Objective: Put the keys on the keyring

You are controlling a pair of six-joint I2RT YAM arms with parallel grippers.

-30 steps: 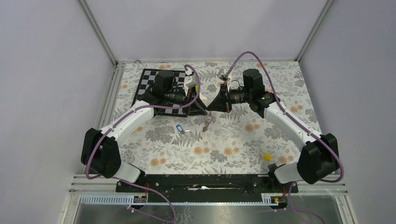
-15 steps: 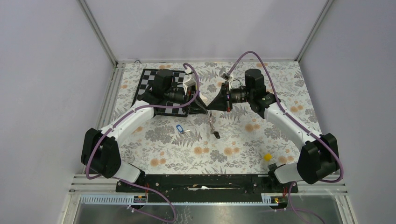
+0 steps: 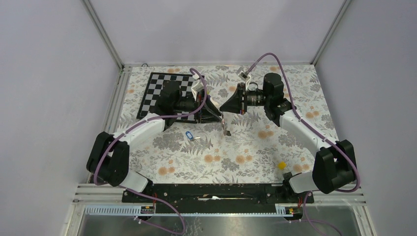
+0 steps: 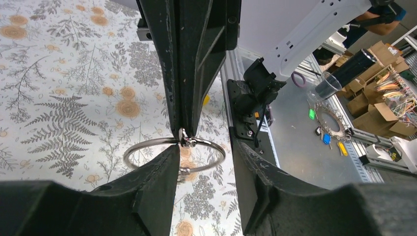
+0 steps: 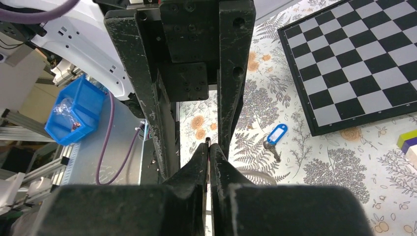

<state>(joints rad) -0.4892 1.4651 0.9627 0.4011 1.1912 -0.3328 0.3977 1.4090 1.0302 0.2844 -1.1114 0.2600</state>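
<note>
1. Floral table [image 3: 255, 147], chessboard [image 3: 157, 86] at its far left. The left arm [image 3: 142, 128] and right arm [image 3: 300, 128] reach inward from the near corners, with wrists turned so the grippers meet tip to tip above mid-table.
2. Right gripper [image 5: 208, 147]: fingers pinched closed on the keyring [image 4: 147, 144], which is lifted clear of the cloth. Judged: it serves as a steady target for the other arm.
3. Left gripper [image 4: 204, 152]: jaws apart, holding nothing, one finger just beside the ring's rim. Likely lined up to work the wire.
4. Black key [image 3: 227, 132]: a dark piece dangling under the ring. Probably threaded, but too small to confirm.
5. Blue key [image 5: 276, 133]: flat on the cloth, apart from the ring and not yet threaded.
</note>
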